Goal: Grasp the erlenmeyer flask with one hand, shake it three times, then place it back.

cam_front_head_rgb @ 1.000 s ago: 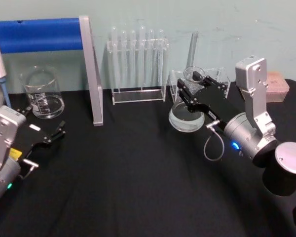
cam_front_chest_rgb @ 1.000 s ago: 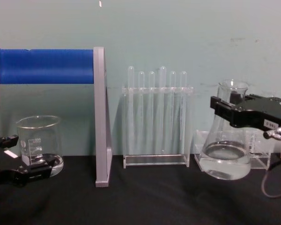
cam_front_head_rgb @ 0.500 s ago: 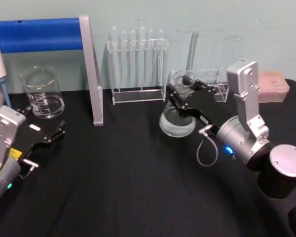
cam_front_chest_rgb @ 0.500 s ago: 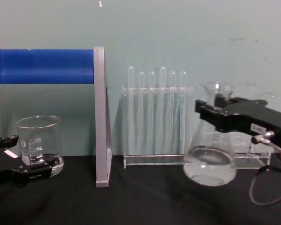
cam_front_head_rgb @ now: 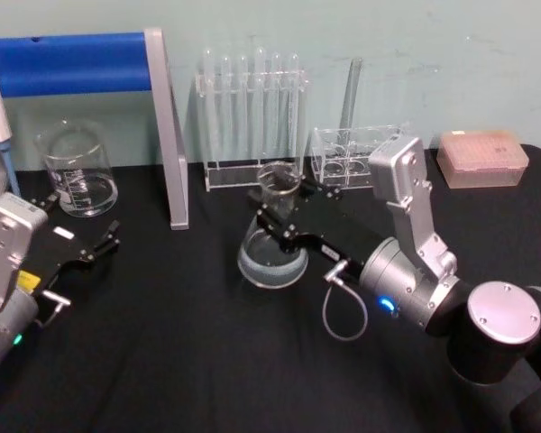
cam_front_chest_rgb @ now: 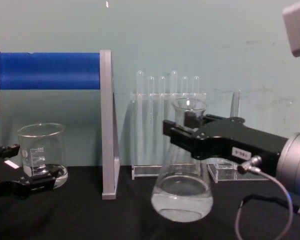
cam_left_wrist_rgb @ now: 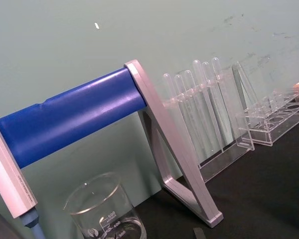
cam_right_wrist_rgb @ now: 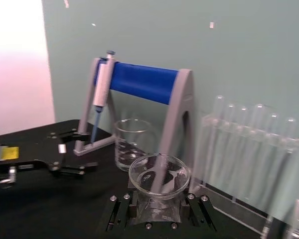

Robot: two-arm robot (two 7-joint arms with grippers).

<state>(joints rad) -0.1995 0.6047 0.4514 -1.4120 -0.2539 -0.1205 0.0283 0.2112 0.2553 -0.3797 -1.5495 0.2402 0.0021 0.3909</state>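
erlenmeyer flask (cam_front_head_rgb: 272,257) | right gripper (cam_front_head_rgb: 278,207) jaws clamped on its neck | left gripper (cam_front_head_rgb: 81,221) jaws apart, near beaker (cam_front_head_rgb: 77,171)

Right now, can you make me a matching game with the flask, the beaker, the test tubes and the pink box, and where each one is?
Things:
1 clear glass conical flask
2 clear straight-walled glass beaker
3 thin glass test tubes
4 pink box

Places:
A back right corner
B gripped by black right gripper
C standing in clear rack
D left, beside blue-and-grey stand

Pairs: 1-B, 2-D, 3-C, 4-A
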